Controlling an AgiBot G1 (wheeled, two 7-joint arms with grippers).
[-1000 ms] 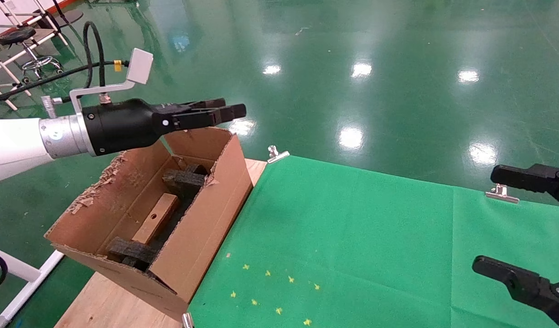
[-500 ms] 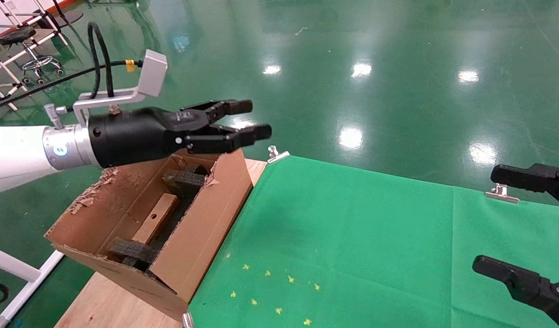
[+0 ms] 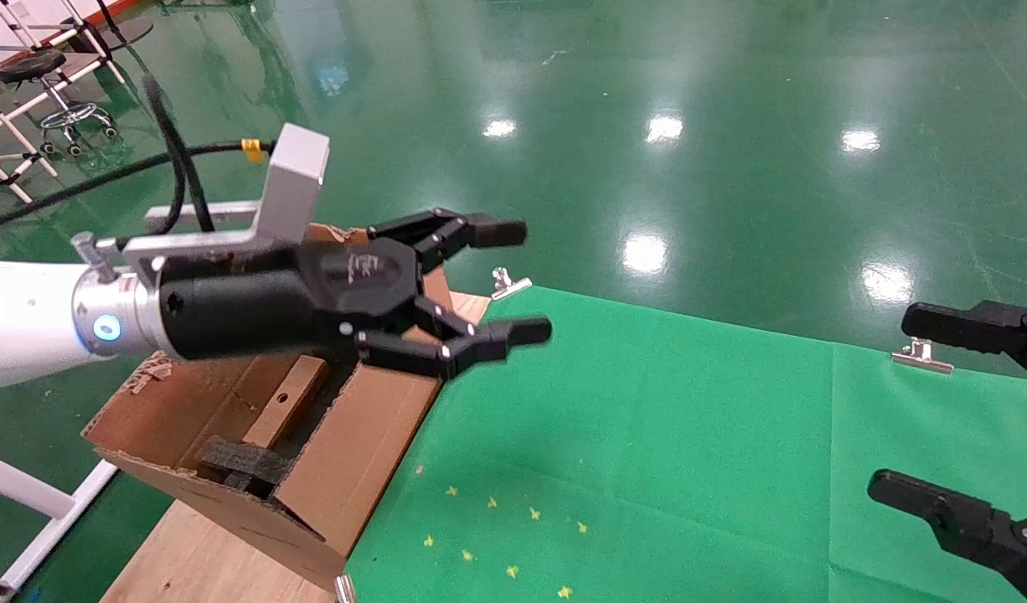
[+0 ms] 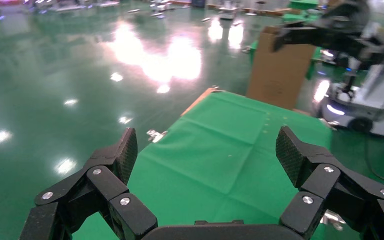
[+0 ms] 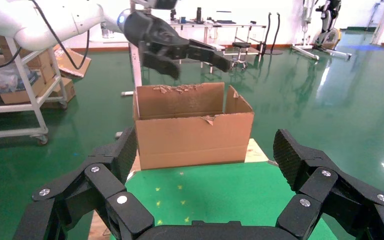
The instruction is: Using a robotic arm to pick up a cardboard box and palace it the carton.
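Note:
The small cardboard box (image 3: 287, 402) with its round hole lies inside the large carton (image 3: 371, 435), between dark grey foam pieces (image 3: 244, 461). My left arm (image 3: 28, 322), white with a blue light ring, reaches over the carton. Its gripper (image 3: 523, 280) is open and empty, past the carton's near wall and above the green cloth's edge. The left wrist view shows its open gripper (image 4: 207, 152) over the cloth. The right wrist view shows the carton (image 5: 192, 132) from the side with the left gripper (image 5: 200, 65) above it. My right gripper (image 3: 890, 402) is open and parked at the right edge.
A green cloth (image 3: 647, 435) covers the wooden table (image 3: 187, 561), held by metal clips (image 3: 509, 285) (image 3: 920, 356). Small yellow marks (image 3: 505, 528) dot the cloth near the front. Another carton (image 4: 280, 70) stands at the table's other end, and another machine (image 4: 365, 100) stands on the green floor.
My left gripper stayed wide open. It swung from above the carton's far end forward and right toward the green cloth. The small box stayed in the carton.

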